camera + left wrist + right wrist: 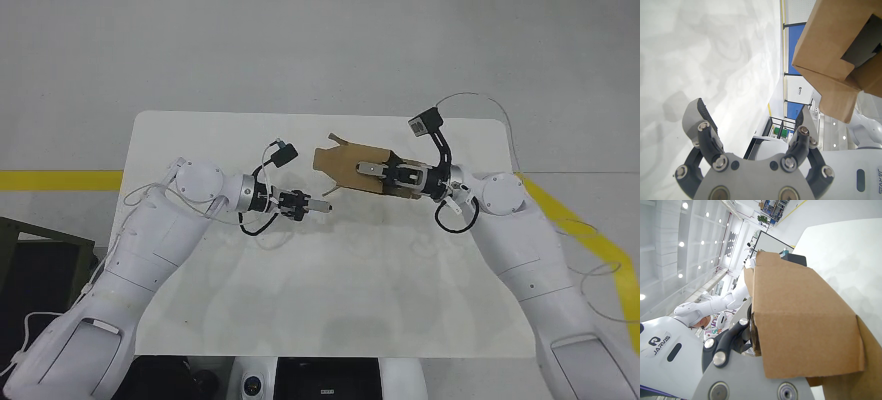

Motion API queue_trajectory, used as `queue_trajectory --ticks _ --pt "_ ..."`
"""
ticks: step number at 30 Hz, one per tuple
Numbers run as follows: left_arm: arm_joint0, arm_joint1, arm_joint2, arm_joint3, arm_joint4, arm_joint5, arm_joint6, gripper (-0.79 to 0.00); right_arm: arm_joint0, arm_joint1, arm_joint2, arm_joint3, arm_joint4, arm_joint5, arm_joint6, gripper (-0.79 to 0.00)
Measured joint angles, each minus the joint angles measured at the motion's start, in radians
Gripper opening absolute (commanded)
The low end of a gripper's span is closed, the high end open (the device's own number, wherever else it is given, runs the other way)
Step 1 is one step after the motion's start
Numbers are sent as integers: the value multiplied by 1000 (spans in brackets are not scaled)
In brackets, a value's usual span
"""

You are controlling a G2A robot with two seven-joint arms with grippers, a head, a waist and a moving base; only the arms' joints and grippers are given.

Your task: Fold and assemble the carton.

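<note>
While right pincer (388, 176) clamps cardboard carton (340, 162), long axis left-right, left pincer (322, 204) (fingers apart, empty) sits just nearward of carton's left end.

My white table (330, 290) sits mid-frame on grey floor (300, 50). A yellow line (60, 180) crosses at left, seemingly again at right, and ceiling lights (681, 244) glow.

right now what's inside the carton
A dark part, likely a finger of the right pincer, shows in the open end of the carton. The cardboard walls hide the rest of the inside.
</note>
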Motion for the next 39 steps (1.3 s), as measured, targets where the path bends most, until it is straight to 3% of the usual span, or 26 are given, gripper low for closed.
queue_trajectory --ticks 26,39 --pt "-36 -7 -9 21 -13 -11 8 0 23 -22 -54 11 0 30 53 -785" --pt "-23 10 -66 38 4 -9 30 0 -68 16 27 -24 -39 140 110 -785"
